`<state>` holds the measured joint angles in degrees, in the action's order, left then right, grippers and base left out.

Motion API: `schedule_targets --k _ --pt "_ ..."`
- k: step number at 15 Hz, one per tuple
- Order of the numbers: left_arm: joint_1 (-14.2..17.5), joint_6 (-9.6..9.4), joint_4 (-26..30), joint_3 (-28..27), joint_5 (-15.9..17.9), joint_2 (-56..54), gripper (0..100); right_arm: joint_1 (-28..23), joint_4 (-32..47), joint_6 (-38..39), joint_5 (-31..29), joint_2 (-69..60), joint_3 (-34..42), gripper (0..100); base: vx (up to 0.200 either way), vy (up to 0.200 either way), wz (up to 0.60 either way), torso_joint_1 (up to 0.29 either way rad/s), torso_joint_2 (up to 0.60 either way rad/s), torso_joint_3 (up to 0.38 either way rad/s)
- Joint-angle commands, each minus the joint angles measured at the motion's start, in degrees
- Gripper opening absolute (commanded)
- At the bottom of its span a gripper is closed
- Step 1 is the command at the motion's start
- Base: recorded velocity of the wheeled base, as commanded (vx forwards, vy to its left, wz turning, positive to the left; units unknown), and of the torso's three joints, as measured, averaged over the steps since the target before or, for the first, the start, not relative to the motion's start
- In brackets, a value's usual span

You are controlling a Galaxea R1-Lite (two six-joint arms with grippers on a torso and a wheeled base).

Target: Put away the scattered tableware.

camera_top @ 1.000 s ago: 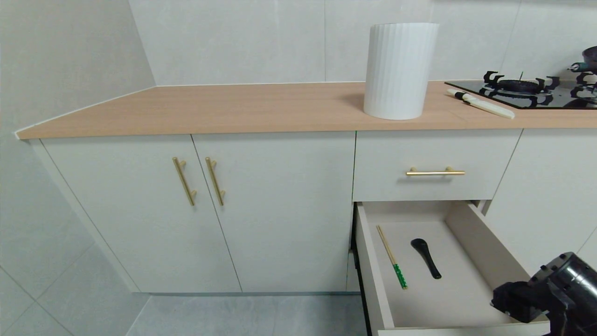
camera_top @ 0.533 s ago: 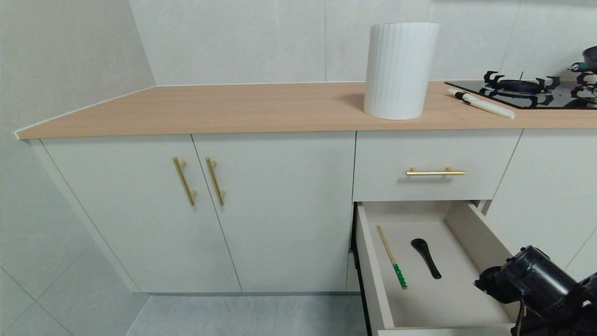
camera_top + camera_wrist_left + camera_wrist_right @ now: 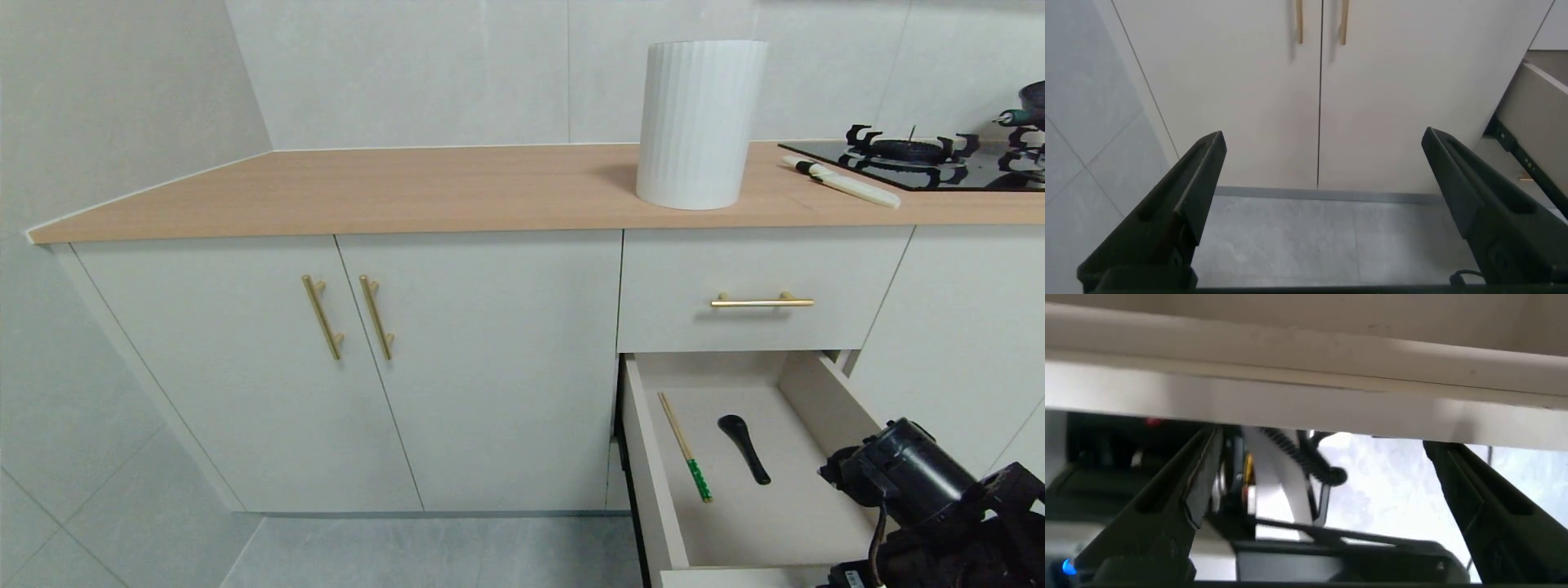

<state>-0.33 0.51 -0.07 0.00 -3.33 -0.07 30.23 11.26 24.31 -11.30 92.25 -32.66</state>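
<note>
1. The chopsticks [image 3: 686, 450] and the black spoon [image 3: 744, 450] lie side by side, not touching, on the bottom of the open drawer [image 3: 649, 474]. A pale knife [image 3: 842, 181] lies flat on the counter [image 3: 408, 192], just beside the stove [image 3: 906, 155].
2. The knife looks like the one piece not yet put away. It is probably light, stiff and smooth. I cannot tell which end is the handle, so a narrow pinch across the middle of its length, from above, seems safest.
3. The drawer should slide shut with a push on its front panel.
4. The right gripper [image 3: 1321, 445] has its fingers spread wide with nothing between them. The left gripper [image 3: 1321, 137] is equally splayed and empty.
5. The head view gives the drawer's contents, the counter, and the right arm [image 3: 914, 474] low by the drawer's front corner. The right wrist view adds a pale edge [image 3: 1306, 376] close to the fingers, probably the drawer front. The left wrist view adds the cabinet doors [image 3: 1323, 82] and the floor [image 3: 1315, 237].
</note>
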Motion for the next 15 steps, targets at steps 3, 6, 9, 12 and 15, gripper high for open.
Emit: schedule_targets --k 3,6,9,12,15 --pt "0.0 0.02 0.0 0.0 0.0 0.1 100 -2.5 -4.6 -0.1 -0.8 2.7 0.4 100 0.0 0.0 0.0 0.0 0.0 0.0" --pt "0.0 0.02 0.0 0.0 0.0 0.1 100 -3.1 -9.2 0.2 -1.5 2.7 1.6 100 0.0 0.0 0.0 0.0 0.0 0.0" --pt "0.0 0.02 0.0 0.0 0.0 0.1 100 -3.3 -13.9 0.2 -2.1 3.6 3.0 100 0.0 0.0 0.0 0.0 0.0 0.0" --pt "0.0 0.02 0.0 0.0 0.0 0.1 100 -4.7 -17.9 0.1 -2.1 4.1 4.4 100 0.0 0.0 0.0 0.0 0.0 0.0" --pt "0.0 0.02 0.0 0.0 0.0 0.1 100 -5.4 -22.7 -0.2 -2.1 6.0 5.1 100 0.0 0.0 0.0 0.0 0.0 0.0"
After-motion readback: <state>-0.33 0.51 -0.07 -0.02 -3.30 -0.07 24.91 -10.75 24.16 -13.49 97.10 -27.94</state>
